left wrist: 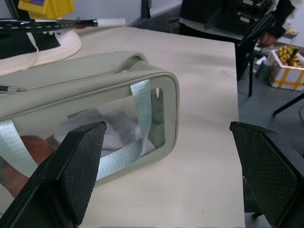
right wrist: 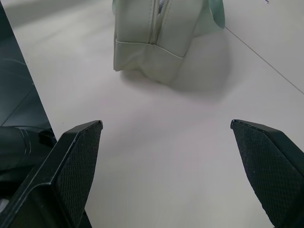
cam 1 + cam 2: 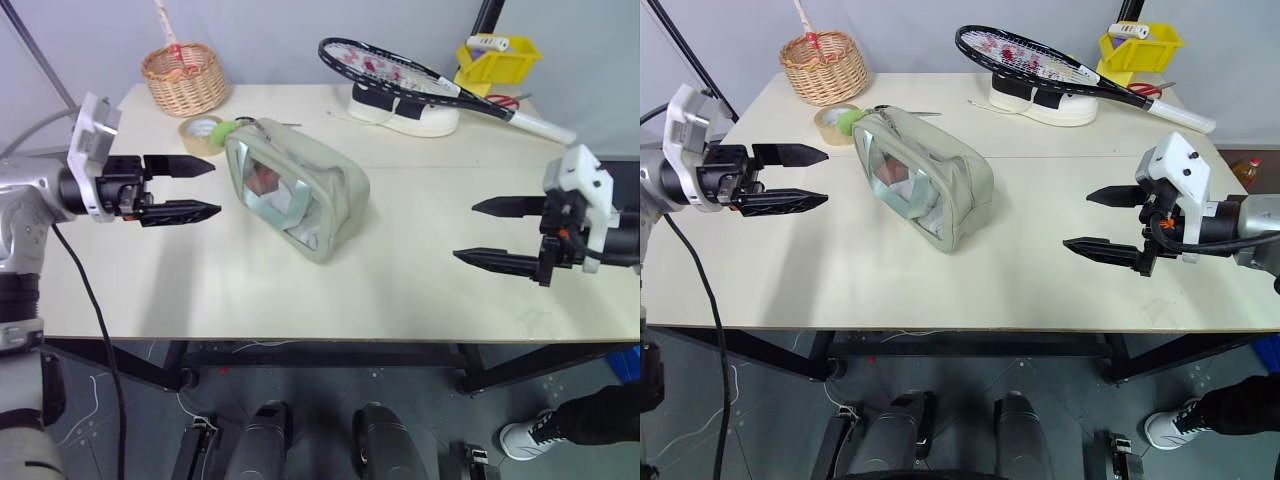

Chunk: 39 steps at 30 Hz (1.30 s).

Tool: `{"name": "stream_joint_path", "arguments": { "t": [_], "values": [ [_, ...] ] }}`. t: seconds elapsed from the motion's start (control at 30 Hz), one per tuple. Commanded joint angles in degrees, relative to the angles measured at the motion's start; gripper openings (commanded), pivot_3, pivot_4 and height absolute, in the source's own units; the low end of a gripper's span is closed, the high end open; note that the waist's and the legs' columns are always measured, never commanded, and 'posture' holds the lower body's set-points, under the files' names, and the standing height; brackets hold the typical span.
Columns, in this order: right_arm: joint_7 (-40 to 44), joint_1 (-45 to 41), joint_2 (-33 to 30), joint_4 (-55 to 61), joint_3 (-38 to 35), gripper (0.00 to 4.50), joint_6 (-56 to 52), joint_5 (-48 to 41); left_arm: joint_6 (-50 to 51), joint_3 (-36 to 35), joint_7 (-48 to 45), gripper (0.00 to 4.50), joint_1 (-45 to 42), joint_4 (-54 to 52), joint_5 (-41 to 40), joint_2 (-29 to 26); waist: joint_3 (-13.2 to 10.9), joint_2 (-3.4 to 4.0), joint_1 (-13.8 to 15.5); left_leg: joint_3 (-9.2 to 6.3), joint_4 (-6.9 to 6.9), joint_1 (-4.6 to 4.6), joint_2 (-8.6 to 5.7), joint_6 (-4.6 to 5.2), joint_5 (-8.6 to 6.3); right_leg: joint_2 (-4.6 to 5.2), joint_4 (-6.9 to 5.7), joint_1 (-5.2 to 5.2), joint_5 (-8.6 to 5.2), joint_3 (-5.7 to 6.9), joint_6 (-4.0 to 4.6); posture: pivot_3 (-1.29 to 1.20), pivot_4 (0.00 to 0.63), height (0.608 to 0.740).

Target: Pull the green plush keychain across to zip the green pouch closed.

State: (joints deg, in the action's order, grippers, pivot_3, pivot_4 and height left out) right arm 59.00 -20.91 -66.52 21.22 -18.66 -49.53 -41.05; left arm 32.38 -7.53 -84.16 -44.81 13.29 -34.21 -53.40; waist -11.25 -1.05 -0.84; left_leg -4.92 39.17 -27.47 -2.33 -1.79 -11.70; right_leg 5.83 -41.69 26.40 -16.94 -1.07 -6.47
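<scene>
Two grippers hovered empty, jaws spread wide. I saw green pouch point(image 3: 296, 187) lying mid-table point(image 3: 420, 290), long axis running upper left to lower right of frame. Green plush keychain point(image 3: 222, 130) sat at pouch's upper-left end, beside tape roll point(image 3: 200, 134). Left gripper point(image 3: 195, 189) pointed at that end, near it; right gripper point(image 3: 488, 232) well apart at frame right. I judged left arm better placed for keychain.
</scene>
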Motion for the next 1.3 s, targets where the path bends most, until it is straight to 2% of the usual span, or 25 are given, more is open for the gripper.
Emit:
{"name": "stream_joint_path", "arguments": {
  "t": [0.03,0.3,0.47,0.67,0.73,0.9,1.1,1.3],
  "values": [
    [0.44,-0.38,-0.73,0.69,-1.83,4.50,1.33,-0.17,1.42,-1.19,-0.01,4.43,-1.54,-0.88,-1.07,-0.74,0.00,0.00,0.00,0.00,0.00,0.00,0.00,0.00,0.00,0.00,0.00,0.00,0.00,0.00,0.00,0.00,0.150,0.659],
    [-0.38,-2.15,0.09,0.63,-0.91,4.50,1.17,-0.68,0.64,-1.14,-0.33,4.43,-1.54,-0.37,-0.21,-0.81,0.00,0.00,-0.02,0.00,0.00,0.00,0.00,0.00,0.00,0.00,0.00,0.00,0.00,0.00,0.00,0.00,0.150,0.659],
    [-4.94,-7.78,2.42,1.43,3.64,4.50,-2.59,-1.76,-0.03,-1.32,0.73,4.43,-0.85,-0.37,-0.08,0.04,0.00,0.00,-0.16,-0.01,0.00,0.01,0.00,0.00,0.00,0.01,0.00,0.00,0.00,0.00,0.01,0.00,0.150,0.659],
    [-12.93,-29.26,13.33,-2.18,18.27,4.50,-10.46,1.35,-0.23,-3.06,2.01,4.43,-1.38,0.72,-1.20,1.46,-0.01,0.00,-0.58,-0.02,-0.03,-0.01,0.03,-0.01,0.00,0.00,-0.01,0.09,0.01,-0.03,0.03,0.00,0.150,0.659],
    [-15.75,-38.38,19.72,-7.96,23.03,4.50,-12.33,3.98,-0.81,-3.62,2.09,4.43,-2.15,2.16,-1.03,1.31,-0.01,0.00,-0.57,-0.02,-0.03,-0.05,0.04,-0.01,0.00,-0.01,-0.01,0.11,0.08,-0.02,-0.10,0.00,0.150,0.659],
    [-19.59,-53.68,33.17,-24.18,31.63,4.50,-13.78,11.45,-1.98,-4.21,1.67,4.43,-3.72,5.23,-0.42,0.80,-0.01,-0.01,-0.88,-0.06,-0.04,-0.05,0.01,-0.02,0.01,-0.15,-0.02,0.12,0.12,0.01,-0.10,0.00,0.150,0.659],
    [-20.25,-65.88,47.00,-45.11,36.71,4.50,-12.57,18.69,-2.25,-5.51,1.57,4.43,-3.17,5.50,-0.87,-0.01,0.00,-0.01,-1.82,-0.05,-0.03,-0.06,-0.04,-0.03,0.02,-0.16,-0.33,0.27,0.14,-0.02,-0.14,0.00,0.150,0.659],
    [-16.79,-71.70,56.85,-60.09,39.12,4.50,-8.83,23.85,-2.31,-6.85,2.15,4.43,-0.75,4.13,-1.11,-0.41,-0.01,-0.01,-2.53,-0.08,-0.07,-0.06,-0.01,-0.03,0.02,-0.24,-0.48,0.38,0.14,-0.01,-0.14,0.00,0.150,0.659]
  ]
}}
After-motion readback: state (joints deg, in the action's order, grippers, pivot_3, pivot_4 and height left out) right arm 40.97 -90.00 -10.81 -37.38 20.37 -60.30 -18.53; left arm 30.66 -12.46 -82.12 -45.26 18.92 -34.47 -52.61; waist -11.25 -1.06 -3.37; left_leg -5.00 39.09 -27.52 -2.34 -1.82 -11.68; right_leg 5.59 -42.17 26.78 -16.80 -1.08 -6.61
